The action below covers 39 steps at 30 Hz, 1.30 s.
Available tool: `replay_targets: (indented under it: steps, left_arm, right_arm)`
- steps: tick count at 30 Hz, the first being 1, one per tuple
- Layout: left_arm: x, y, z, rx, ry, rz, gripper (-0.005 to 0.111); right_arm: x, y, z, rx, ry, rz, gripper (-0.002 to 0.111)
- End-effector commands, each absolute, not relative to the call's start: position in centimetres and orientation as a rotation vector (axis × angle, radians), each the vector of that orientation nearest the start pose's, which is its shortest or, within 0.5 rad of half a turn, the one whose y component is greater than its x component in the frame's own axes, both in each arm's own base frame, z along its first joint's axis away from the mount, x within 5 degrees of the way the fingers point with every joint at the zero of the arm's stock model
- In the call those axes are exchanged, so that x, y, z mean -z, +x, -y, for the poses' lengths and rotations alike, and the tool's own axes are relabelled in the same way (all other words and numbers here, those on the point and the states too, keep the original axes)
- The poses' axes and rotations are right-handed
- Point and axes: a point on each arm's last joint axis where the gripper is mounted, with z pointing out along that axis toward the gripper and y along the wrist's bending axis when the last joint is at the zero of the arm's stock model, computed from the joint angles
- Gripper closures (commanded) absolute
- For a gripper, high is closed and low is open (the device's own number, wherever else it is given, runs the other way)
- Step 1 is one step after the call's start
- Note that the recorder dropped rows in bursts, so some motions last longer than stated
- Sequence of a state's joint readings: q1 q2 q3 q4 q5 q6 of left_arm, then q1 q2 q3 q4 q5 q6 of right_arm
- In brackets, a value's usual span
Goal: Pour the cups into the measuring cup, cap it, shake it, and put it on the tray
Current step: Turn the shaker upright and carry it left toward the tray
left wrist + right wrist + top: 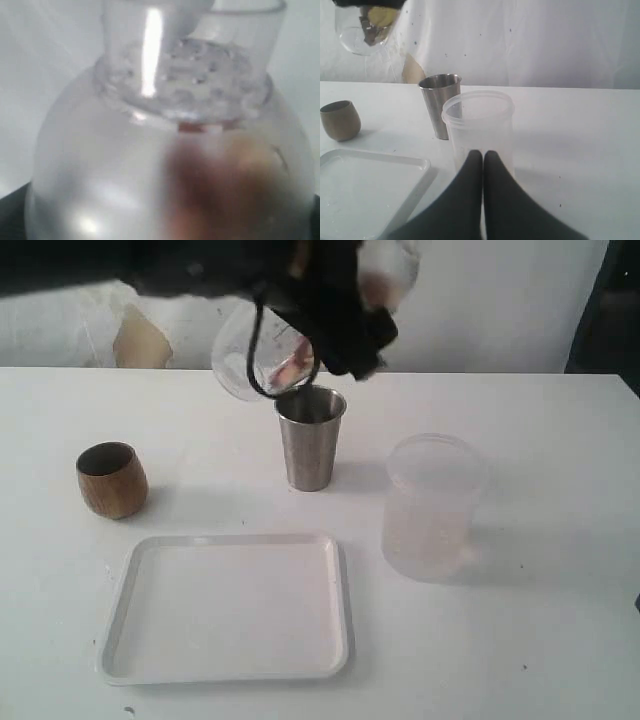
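My left gripper [325, 335] holds the capped measuring cup [275, 365] tilted in the air, just above the steel tumbler [311, 438]. Its clear dome cap [190, 75] with the perforated neck fills the left wrist view, something reddish-brown blurred behind it. The far end of the measuring cup is smeared at the upper right. The brown wooden cup [112, 480] stands at the left, the frosted plastic cup [432, 505] at the right. The white tray [225, 670] lies at the front, with nothing on it. My right gripper [483, 152] is shut and empty, by the frosted cup [477, 125].
All things rest on a white table [560, 440] before a white wall. The right wrist view shows the tumbler [440, 102] just behind the frosted cup, the wooden cup [340, 120] farther off, and the tray's rim [380, 157] close beside my fingers.
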State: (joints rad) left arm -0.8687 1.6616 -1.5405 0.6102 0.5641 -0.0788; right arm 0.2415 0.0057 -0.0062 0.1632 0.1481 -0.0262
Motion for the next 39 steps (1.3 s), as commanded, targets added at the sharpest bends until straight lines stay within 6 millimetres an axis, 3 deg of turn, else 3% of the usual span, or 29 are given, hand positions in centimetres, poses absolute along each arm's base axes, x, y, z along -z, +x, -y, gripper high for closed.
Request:
replay_targets:
  steps: [1,8,15,20,23,27,31,37,39]
  left_arm:
    - [-39.8,27.5,24.6,0.214,0.96,-1.805,0.107]
    - [-39.6,26.8,20.8,0.49,0.823,-1.786,0.107]
    - [-35.5,25.8,17.8,0.682,0.896,-1.726,0.107]
    - [-33.1,24.1,15.1,0.969,1.04,-1.415,0.107]
    - [-31.2,23.8,13.7,0.973,1.041,-1.386,0.107]
    - [-28.7,24.6,12.0,0.887,0.902,-1.591,0.107]
    - [-27.7,26.0,10.9,0.779,0.692,-1.79,0.107]
    - [-27.3,24.9,11.4,0.785,0.876,-1.669,0.107]
    - [-27.2,25.0,11.3,0.808,0.812,-1.719,0.107]
  right_arm:
    - [-20.0,5.4,-1.5,-0.309,-0.099,-1.629,0.108]
    - [-20.0,5.4,-1.5,-0.309,-0.099,-1.629,0.108]
    - [-20.0,5.4,-1.5,-0.309,-0.099,-1.629,0.108]
    - [-20.0,5.4,-1.5,-0.309,-0.099,-1.629,0.108]
    - [-20.0,5.4,-1.5,-0.309,-0.099,-1.629,0.108]
    - [-20.0,5.4,-1.5,-0.309,-0.099,-1.629,0.108]
    - [-20.0,5.4,-1.5,-0.309,-0.099,-1.629,0.108]
    - [-20.0,5.4,-1.5,-0.309,-0.099,-1.629,0.108]
    - [-20.0,5.4,-1.5,-0.309,-0.099,-1.629,0.108]
